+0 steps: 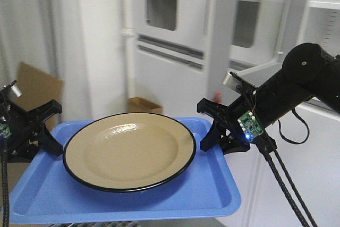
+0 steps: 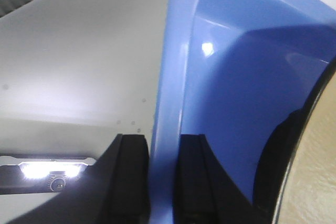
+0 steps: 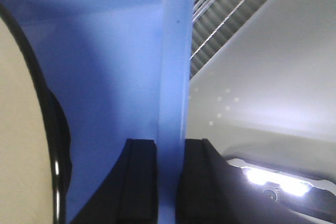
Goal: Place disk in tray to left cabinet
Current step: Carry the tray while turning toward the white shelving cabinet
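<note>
Disk (image 1: 127, 150) lies flat, face up, centred in tray (image 1: 212, 195), nearly filling its width. Tray long axis runs left-right between arms, roughly level. Left claw (image 2: 160, 182) pinched on left short rim, right claw (image 3: 170, 182) pinched on right short rim. Judged step: carrying loaded tray toward left cabinet, which is not identifiable here. Next: both arms travel together, spacing constant, tray level so disk won't slide.

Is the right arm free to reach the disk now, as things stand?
Probably not. The right pincer is shut on the tray rim, as is the left pincer. The disk lies close and uncovered, but letting go would likely tip the tray.
</note>
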You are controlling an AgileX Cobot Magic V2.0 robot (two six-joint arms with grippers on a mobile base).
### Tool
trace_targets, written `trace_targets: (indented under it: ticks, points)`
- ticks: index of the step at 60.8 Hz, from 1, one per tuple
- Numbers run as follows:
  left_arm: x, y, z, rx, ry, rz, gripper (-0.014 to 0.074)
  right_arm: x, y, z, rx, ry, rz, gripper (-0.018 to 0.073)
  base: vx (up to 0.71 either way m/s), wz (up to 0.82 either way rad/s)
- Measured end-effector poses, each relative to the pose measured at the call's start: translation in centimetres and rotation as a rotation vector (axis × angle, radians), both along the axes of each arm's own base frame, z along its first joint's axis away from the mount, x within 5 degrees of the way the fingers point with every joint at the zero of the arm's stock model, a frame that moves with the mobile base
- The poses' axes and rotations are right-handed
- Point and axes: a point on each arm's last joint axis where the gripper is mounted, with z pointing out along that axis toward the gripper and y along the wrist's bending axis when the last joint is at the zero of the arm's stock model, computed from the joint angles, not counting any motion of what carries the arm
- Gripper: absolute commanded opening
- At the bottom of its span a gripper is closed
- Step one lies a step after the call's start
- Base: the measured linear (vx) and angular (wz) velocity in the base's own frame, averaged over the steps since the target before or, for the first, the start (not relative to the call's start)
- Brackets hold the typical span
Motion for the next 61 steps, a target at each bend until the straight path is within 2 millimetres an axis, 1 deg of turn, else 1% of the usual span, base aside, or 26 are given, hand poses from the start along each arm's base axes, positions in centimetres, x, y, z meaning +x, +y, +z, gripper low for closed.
trace_targets:
  ticks: [30, 61]
  points:
    - [0.02, -0.02, -0.02, -0.003, 0.001, 0.0, -0.0001, 0.02, -0.02, -0.01, -0.003, -0.003, 0.0, -0.0004, 0.15, -0.57]
    - [0.02, -0.02, -0.02, -0.003, 0.001, 0.0, -0.0001, 0.02, -0.02, -0.01, -0.003, -0.003, 0.0, -0.0004, 0.08, -0.31]
